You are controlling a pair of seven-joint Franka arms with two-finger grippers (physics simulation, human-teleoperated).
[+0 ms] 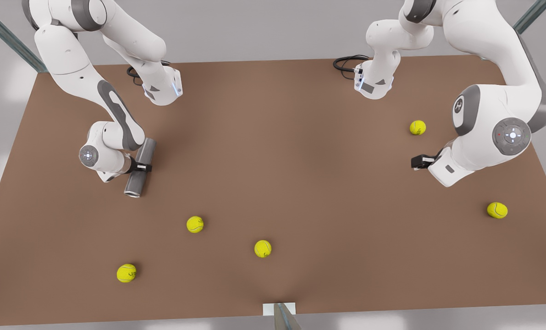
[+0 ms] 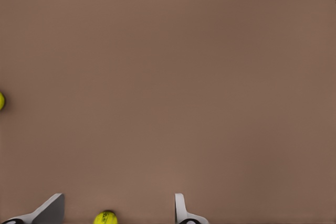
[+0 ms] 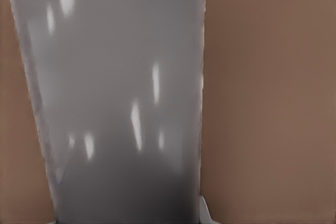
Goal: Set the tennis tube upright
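Note:
The grey tennis tube (image 1: 134, 182) lies on its side on the brown table (image 1: 300, 151) at the front view's left, its lighter rim end toward the near edge. My right gripper (image 1: 140, 167) is shut on the tube around its middle. In the right wrist view the tube (image 3: 121, 103) is very close, with one fingertip (image 3: 206, 211) beside it. My left gripper (image 1: 417, 161) waits over the table at the front view's right, open with nothing held. Its fingers (image 2: 50, 211) stand wide apart in the left wrist view.
Several yellow-green tennis balls lie loose: three near the front edge (image 1: 195, 224), (image 1: 262, 248), (image 1: 126, 272) and two at the front view's right (image 1: 417, 127), (image 1: 497, 210). One ball (image 2: 105, 217) lies below the left gripper.

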